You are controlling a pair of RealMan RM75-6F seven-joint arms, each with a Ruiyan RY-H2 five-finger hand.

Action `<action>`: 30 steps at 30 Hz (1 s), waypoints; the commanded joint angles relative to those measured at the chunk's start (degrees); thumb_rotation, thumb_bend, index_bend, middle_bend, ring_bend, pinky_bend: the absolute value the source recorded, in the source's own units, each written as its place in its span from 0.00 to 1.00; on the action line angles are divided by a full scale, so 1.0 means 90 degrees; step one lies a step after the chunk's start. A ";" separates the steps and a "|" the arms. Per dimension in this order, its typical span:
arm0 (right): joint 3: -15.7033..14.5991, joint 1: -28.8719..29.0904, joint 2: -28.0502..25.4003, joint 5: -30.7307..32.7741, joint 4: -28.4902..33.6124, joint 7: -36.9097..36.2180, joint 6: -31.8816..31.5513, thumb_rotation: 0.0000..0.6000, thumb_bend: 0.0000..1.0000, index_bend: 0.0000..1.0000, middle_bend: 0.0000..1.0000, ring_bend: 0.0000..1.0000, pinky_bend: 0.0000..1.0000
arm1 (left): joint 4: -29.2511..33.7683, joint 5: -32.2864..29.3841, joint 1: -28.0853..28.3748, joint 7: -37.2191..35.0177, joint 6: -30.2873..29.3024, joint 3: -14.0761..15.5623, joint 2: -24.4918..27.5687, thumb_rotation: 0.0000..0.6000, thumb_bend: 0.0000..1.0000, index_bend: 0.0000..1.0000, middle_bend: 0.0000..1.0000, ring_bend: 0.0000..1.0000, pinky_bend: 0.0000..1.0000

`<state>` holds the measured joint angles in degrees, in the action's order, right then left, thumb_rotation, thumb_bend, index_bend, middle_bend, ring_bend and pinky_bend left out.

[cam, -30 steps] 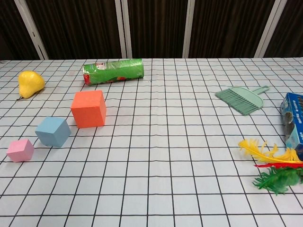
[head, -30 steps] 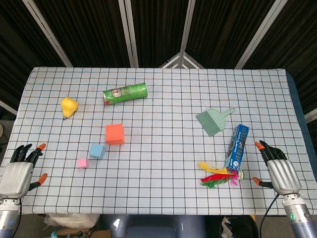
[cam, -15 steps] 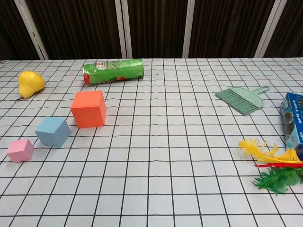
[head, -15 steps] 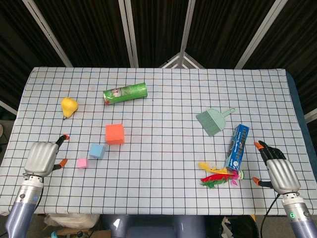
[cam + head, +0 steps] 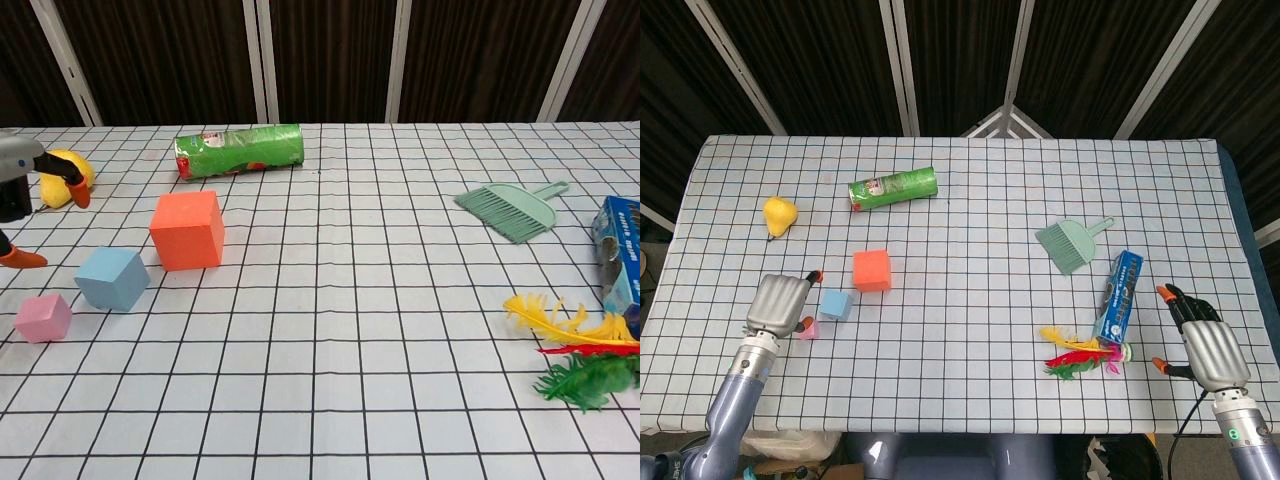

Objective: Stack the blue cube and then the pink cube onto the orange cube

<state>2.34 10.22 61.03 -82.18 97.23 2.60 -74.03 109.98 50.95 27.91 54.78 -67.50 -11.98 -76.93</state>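
1. Advancing from the near-left corner of the table (image 5: 970, 170) over the past second, the left hand (image 5: 779, 303) now hangs above the pink cube (image 5: 806, 328), just left of the blue cube (image 5: 836, 304). Its fingers (image 5: 72, 186) look parted and hold nothing, orange tips reaching toward the cubes.
2. Nothing else on the left has shifted: the pink cube lies nearest the front, the blue cube just behind it to the right, the orange cube (image 5: 871, 270) further back and apart from both. No stacking is done yet.
3. This approach suggests the left hand is lining up for the blue cube, the first to go onto the orange cube.
4. Far to the right, the right hand (image 5: 1206, 348) has barely moved, hovering near the table's edge beside the blue box (image 5: 1121, 295), fingers spread and empty.
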 commanded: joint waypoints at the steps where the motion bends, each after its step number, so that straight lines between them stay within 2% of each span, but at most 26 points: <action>1: -0.0009 0.0007 -0.0008 0.0006 0.0008 0.0000 0.0027 1.00 0.19 0.02 0.09 0.16 0.15 | -0.0256 -0.0346 0.0258 0.0207 -0.0003 -0.0016 -0.0269 1.00 0.24 0.30 0.97 0.78 0.70; 8: 0.0005 0.0015 -0.0018 0.0068 0.0001 -0.0006 0.0060 1.00 0.19 0.02 0.09 0.16 0.15 | -0.0712 -0.0752 0.0555 0.0305 0.0051 0.0114 -0.0625 1.00 0.24 0.31 0.97 0.78 0.69; 25: 0.0005 0.0020 -0.0037 0.0121 0.0018 -0.0035 0.0101 1.00 0.19 0.02 0.09 0.16 0.15 | -0.1147 -0.0962 0.0964 0.0364 -0.0026 0.0349 -0.1039 1.00 0.24 0.32 0.97 0.78 0.70; 28: 0.0003 0.0021 -0.0044 0.0119 0.0017 -0.0052 0.0106 1.00 0.19 0.02 0.09 0.16 0.15 | -0.1170 -0.0985 0.1013 0.0348 -0.0040 0.0387 -0.1083 1.00 0.25 0.36 0.97 0.78 0.70; 30: 0.0002 0.0023 -0.0050 0.0118 0.0022 -0.0065 0.0112 1.00 0.19 0.02 0.09 0.16 0.15 | -0.1171 -0.0978 0.1030 0.0338 -0.0057 0.0424 -0.1095 1.00 0.25 0.43 0.97 0.78 0.70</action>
<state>2.35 10.42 60.60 -81.12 97.41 2.02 -73.03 99.46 42.14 37.12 57.86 -67.96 -8.23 -86.73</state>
